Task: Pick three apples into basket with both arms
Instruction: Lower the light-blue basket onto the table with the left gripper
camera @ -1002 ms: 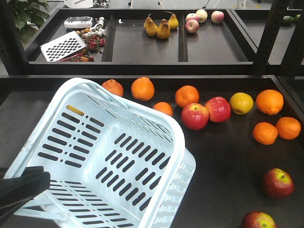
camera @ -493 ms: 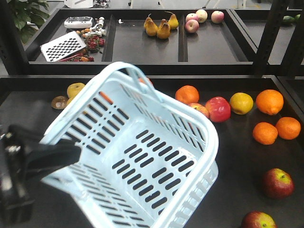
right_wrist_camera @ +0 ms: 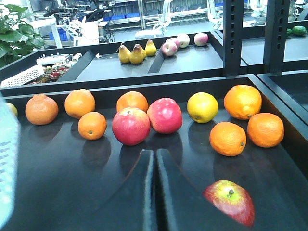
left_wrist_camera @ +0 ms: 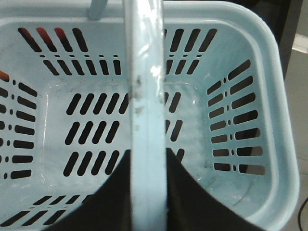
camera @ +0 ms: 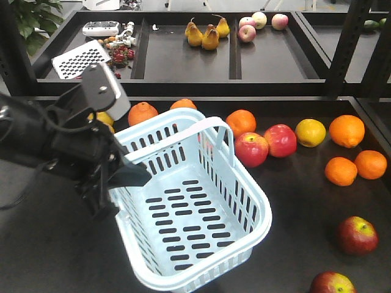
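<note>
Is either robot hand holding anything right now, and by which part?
The left hand grips the basket by one loop handle. The right hand is shut and holds nothing.

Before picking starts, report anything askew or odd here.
The basket hangs skewed above the table and looks tipped, with its handle clamped in the left end effector. It holds no fruit. The apples lie loose among oranges. Nothing looks spilled or damaged.
</note>
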### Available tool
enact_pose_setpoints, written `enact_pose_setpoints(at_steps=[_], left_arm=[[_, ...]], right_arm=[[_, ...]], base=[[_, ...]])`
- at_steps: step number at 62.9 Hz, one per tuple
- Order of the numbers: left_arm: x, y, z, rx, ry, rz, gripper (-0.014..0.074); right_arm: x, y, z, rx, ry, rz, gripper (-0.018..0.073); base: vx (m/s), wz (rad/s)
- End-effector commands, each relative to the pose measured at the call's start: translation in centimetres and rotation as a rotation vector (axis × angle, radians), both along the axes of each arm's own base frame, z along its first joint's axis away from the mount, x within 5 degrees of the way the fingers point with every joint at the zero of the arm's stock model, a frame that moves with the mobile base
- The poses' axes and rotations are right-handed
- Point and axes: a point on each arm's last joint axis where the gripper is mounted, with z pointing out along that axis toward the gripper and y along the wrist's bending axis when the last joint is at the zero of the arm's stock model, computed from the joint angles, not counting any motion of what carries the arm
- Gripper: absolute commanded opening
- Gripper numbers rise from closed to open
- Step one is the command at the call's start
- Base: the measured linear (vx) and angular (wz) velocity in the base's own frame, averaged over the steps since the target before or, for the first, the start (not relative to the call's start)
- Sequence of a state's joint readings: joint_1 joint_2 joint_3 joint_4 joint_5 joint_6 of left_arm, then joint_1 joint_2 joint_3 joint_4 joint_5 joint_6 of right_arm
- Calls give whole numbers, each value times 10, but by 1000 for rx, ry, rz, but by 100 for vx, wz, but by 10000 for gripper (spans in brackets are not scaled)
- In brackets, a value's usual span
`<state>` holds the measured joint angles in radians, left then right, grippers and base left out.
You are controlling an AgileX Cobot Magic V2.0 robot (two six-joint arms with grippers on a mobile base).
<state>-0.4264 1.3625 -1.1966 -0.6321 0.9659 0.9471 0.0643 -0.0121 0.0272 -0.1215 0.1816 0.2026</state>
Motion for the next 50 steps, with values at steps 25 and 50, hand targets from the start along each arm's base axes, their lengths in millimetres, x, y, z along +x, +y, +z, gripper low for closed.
enact_pose_setpoints(at_steps=[25,50], left_arm=[[56,-30,-3,-4,-44,-111,-6],[82,-42,-26,27,-14,-151,-6]], right_arm=[[0,0,3,-8,-75,2,-7],[0,0,3,-8,-75,2,-7]], base=[[0,0],[0,0]])
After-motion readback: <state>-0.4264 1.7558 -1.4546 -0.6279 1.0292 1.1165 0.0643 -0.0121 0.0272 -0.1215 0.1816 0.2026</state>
